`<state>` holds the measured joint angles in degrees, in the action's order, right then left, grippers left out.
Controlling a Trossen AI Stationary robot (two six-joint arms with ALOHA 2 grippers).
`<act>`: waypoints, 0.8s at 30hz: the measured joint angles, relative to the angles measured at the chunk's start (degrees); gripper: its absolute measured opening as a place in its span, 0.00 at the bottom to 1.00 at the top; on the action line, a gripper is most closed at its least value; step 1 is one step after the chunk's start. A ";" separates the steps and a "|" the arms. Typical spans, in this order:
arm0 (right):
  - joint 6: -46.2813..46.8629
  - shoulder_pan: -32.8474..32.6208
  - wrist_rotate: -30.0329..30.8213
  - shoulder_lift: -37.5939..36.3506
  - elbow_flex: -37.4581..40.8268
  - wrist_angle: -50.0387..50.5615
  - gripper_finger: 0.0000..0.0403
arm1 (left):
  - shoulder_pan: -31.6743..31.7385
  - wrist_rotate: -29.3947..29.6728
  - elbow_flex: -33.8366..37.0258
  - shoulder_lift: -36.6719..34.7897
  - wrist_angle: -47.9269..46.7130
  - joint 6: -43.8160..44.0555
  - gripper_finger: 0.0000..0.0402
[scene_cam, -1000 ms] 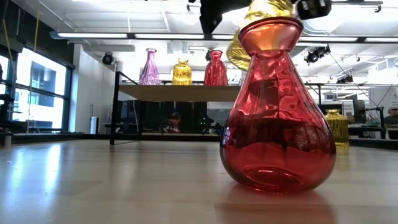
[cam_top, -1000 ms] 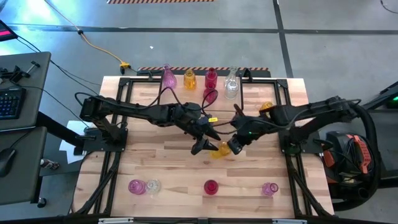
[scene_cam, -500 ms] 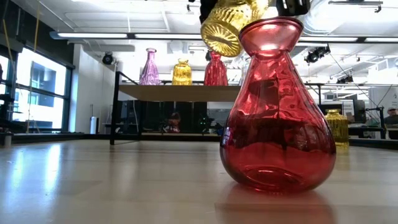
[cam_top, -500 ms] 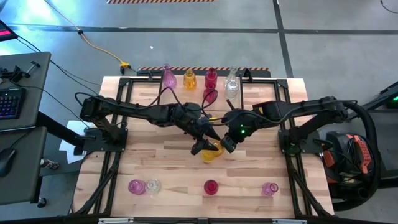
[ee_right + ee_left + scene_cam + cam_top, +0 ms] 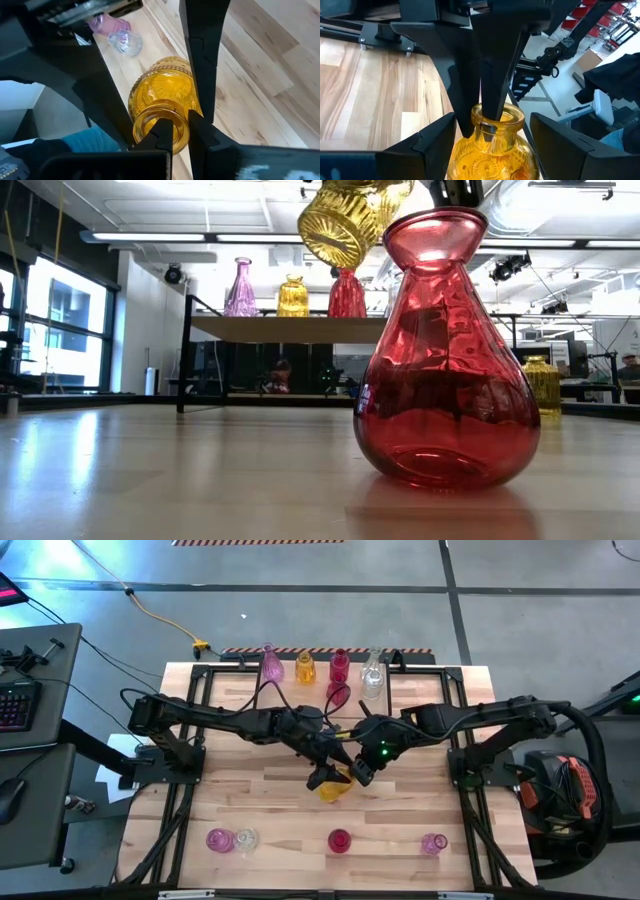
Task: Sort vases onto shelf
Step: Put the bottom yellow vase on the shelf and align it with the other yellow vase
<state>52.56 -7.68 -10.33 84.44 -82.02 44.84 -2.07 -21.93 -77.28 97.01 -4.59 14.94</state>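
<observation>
A yellow ribbed vase (image 5: 332,790) hangs tilted over the middle of the table and shows high up in the low view (image 5: 340,225). My right gripper (image 5: 356,774) is shut on its mouth. My left gripper (image 5: 330,770) is open, with one finger on each side of the vase's body (image 5: 495,155); I cannot tell whether they touch it. On the shelf (image 5: 290,329) at the far edge stand a pink vase (image 5: 240,288), a yellow vase (image 5: 293,296), a red vase (image 5: 347,295) and a clear vase (image 5: 372,672). My right gripper pinches the yellow vase's rim wall (image 5: 177,131), one finger inside the mouth and one outside the neck. The fingers come from the table's right, slanting down, along the vase's length. The vase is lifted clear of the table, tilted, its base toward the near left.
A red vase (image 5: 445,350) stands near the table's front edge, with a pink vase (image 5: 219,839), a clear vase (image 5: 246,838) and another pink vase (image 5: 434,842) along that edge. A dark pink vase (image 5: 338,695) lies by the shelf. A yellow vase (image 5: 545,385) stands at the right.
My right gripper has gone toward the table's left with the yellow vase and turned at the wrist. The vase has come in between my left gripper's open fingers, its base swung toward the left, still clear of the table.
</observation>
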 joint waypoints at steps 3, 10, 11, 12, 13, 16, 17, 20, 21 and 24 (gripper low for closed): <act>0.02 0.20 0.00 -0.02 0.00 -0.34 0.01 | 0.00 -0.02 0.00 0.00 -0.45 0.00 0.59; -0.04 0.46 -0.03 -0.02 0.00 -1.08 0.01 | 0.00 -0.02 0.00 -0.02 -0.81 1.42 0.50; -0.03 0.48 -0.18 -0.02 0.00 -1.17 0.01 | 0.00 -0.04 0.00 -0.04 -0.85 1.44 0.48; 0.04 0.48 -0.20 -0.04 0.00 -1.28 0.01 | 0.00 -0.10 0.00 -0.07 -0.94 1.42 0.47; 0.04 0.48 -0.21 -0.04 0.00 -1.36 0.01 | 0.00 -0.19 0.00 -0.11 -1.02 1.34 0.46; 0.23 0.46 -0.45 -0.09 0.00 -1.39 0.01 | -0.02 -0.22 0.00 -0.11 -1.01 1.19 0.42; 0.37 0.46 -0.50 -0.09 0.00 -1.41 0.01 | -0.02 -0.22 0.00 -0.12 -1.01 1.15 0.42; 0.50 0.46 -0.50 -0.09 0.00 -1.57 0.01 | -0.02 -0.22 0.00 -0.13 -1.01 1.05 0.41; 0.52 0.46 -0.50 -0.09 0.00 -1.64 0.01 | -0.02 -0.22 0.00 -0.11 -1.01 1.05 0.41; 0.52 0.49 -0.50 -0.09 0.00 -1.79 0.01 | -0.02 -0.23 0.00 -0.13 -0.98 1.07 0.41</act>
<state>53.08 -7.19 -10.83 84.36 -82.02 43.05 -2.09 -22.17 -77.28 96.88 -5.58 16.01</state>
